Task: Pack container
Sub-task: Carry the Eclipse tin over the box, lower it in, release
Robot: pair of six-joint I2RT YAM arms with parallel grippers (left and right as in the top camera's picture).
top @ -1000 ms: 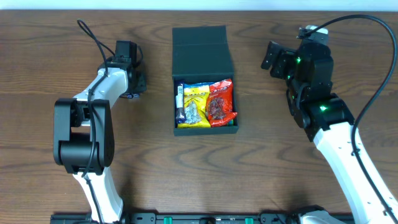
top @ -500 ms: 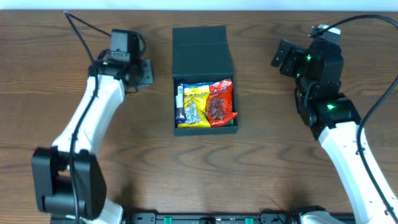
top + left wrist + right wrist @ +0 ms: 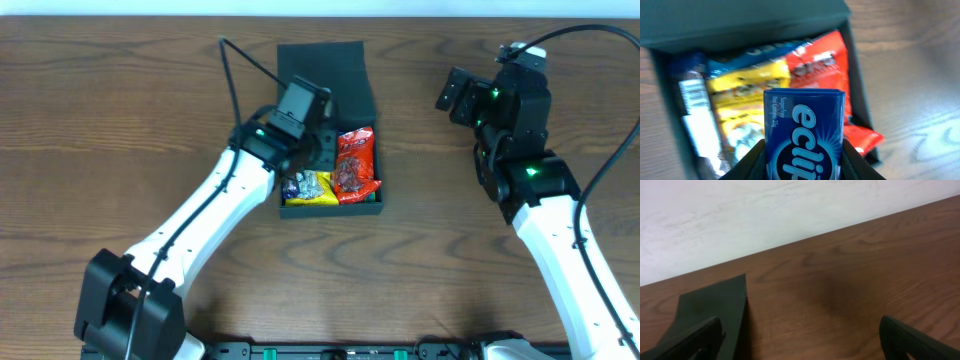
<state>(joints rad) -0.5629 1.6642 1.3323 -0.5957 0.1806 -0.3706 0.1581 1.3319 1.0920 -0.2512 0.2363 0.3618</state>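
Note:
The dark green container point(image 3: 330, 209) lies open at the table's middle, its flap lid point(image 3: 324, 70) folded back. Inside lie a red packet point(image 3: 356, 165), a yellow packet point(image 3: 316, 190) and a blue-and-white packet along the left wall point(image 3: 692, 107). My left gripper point(image 3: 304, 148) hovers over the container's left half, shut on a blue Eclipse gum pack point(image 3: 804, 132), which is upright between the fingers above the yellow packet point(image 3: 742, 92) and the red one point(image 3: 820, 62). My right gripper point(image 3: 456, 95) is open and empty to the right of the container, whose lid corner point(image 3: 715, 305) shows in the right wrist view.
Brown wooden table point(image 3: 120, 90) all round the container. A white wall point(image 3: 765, 210) lies beyond the far table edge. The left arm point(image 3: 200, 225) stretches diagonally from the front left toward the container. Cables trail from both arms.
My left arm has swung from the far left of the table to right over the open container. The right arm has held still over the last half second.

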